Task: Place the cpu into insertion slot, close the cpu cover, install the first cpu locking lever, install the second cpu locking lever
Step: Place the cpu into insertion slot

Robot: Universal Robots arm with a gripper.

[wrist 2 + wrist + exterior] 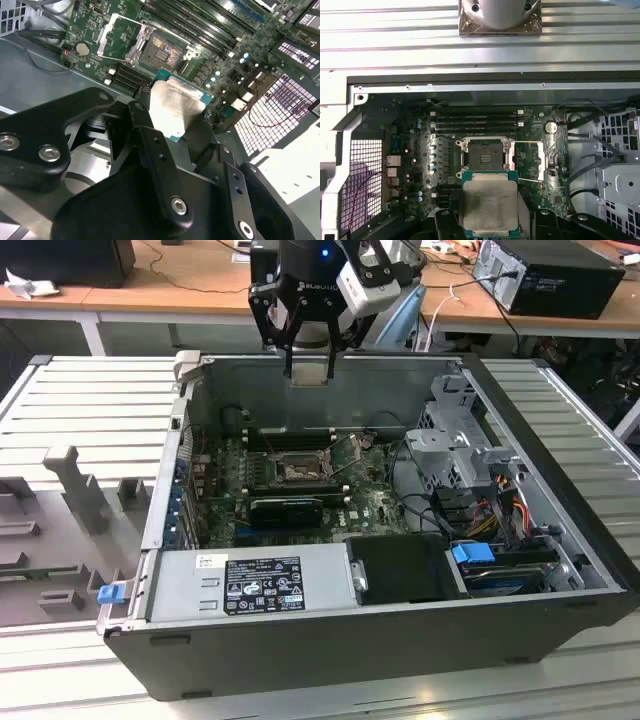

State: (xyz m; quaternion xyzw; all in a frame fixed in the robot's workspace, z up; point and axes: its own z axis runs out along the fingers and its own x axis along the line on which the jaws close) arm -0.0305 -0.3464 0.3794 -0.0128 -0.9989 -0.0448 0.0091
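The gripper [311, 365] is closed on the cpu [311, 377], clamping it by 2 opposite edges, high above the motherboard of the open case [400, 640]. Down on the motherboard [370, 502] the slot [482, 159] lies bare, pins exposed, well apart from the cpu. The cover [543, 160] stands swung open just beside the slot.

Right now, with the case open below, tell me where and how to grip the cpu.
Pinch the cpu by two opposite edges, coming from above its metal top, as the gripper does now. It is a thin flat square, so only the edges give purchase, and its underside is left free for the insertion slot.
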